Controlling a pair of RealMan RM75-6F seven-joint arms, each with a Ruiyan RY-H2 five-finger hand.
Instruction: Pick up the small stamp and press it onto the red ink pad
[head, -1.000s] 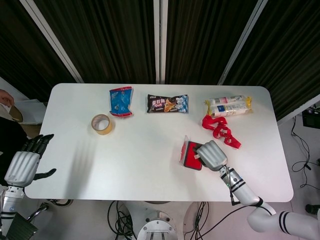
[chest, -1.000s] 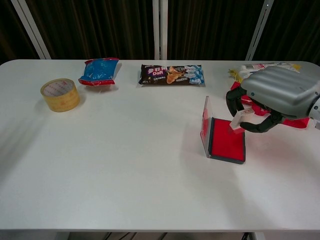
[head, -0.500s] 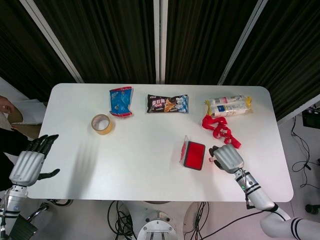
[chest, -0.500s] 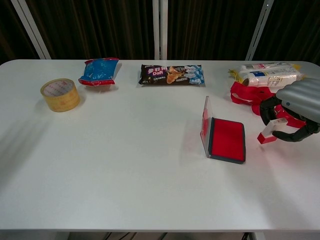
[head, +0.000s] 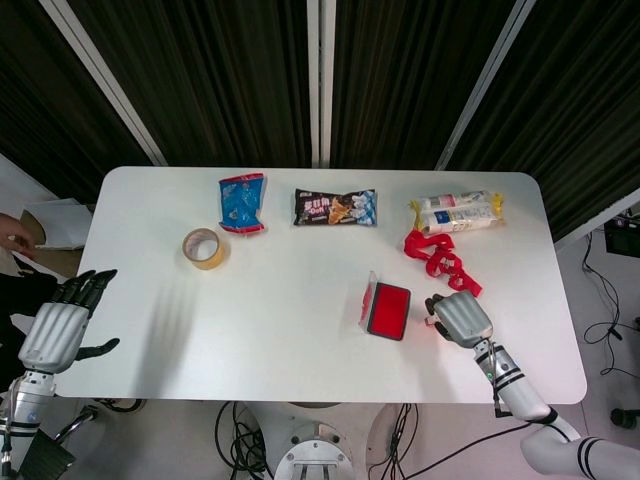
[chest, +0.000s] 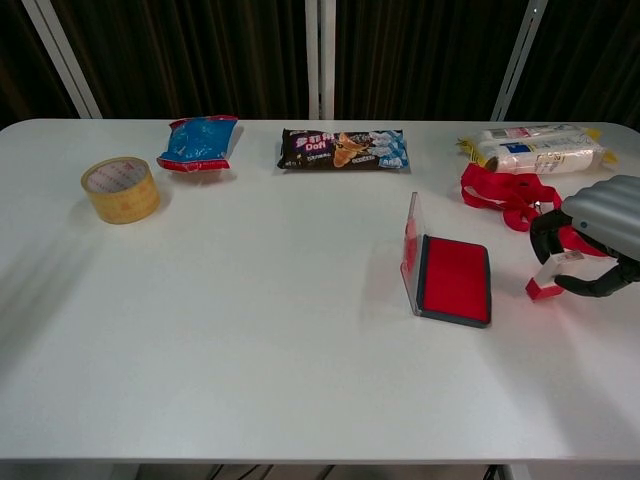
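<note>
white table (head: 300, 300) bearing tape roll (head: 203, 248), snack packets (head: 336, 207), red ink pad (head: 388, 310).

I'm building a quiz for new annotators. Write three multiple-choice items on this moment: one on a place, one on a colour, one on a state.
1. Where is the small stamp?
A. on the ink pad
B. right of the ink pad, in the right robot hand
C. beside the tape roll

2. What colour is the ink pad's inking surface?
A. blue
B. black
C. red

3. What state is the left robot hand in?
A. open, holding nothing
B. gripping the tape roll
C. pressing on a snack bag

Answers: 1 B, the chest view shows the right robot hand with its fingers around the stamp, apart from the pad's right edge. 2 C, the surface shows red in both views, with the lid standing up at its left. 3 A, the head view shows its fingers spread at the table's left edge, far from the tape roll.
</note>
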